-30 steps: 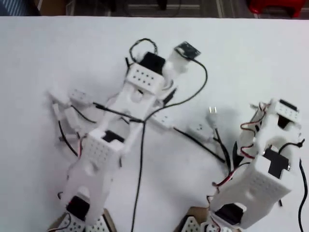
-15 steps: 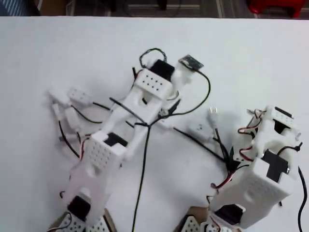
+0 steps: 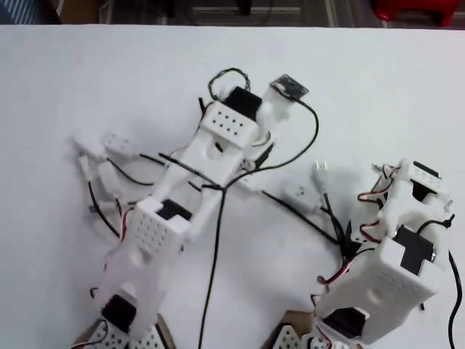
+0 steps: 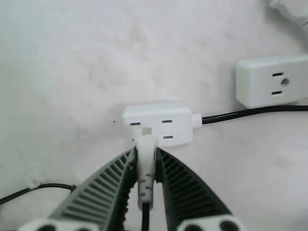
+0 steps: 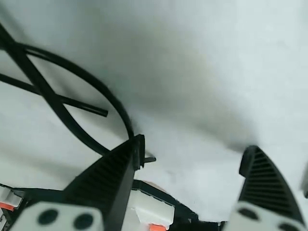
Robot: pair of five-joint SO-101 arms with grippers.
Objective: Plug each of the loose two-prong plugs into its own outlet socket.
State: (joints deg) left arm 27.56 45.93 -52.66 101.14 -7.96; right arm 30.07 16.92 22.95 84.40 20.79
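White table (image 3: 378, 87) with two white arms. The left arm (image 3: 182, 196) lies stretched over a white outlet socket (image 4: 168, 122) on a black cord. The left gripper (image 4: 144, 156) pinches a white two-prong plug (image 4: 145, 144) against the socket's slots. Nothing anchors the socket, so a push could skid it, or tilted prongs could miss. The right gripper (image 5: 195, 149) is spread wide above black cords (image 5: 57, 91).

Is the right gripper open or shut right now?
Open. In the right wrist view the right gripper has its fingers wide apart, with bare table between them and nothing held.
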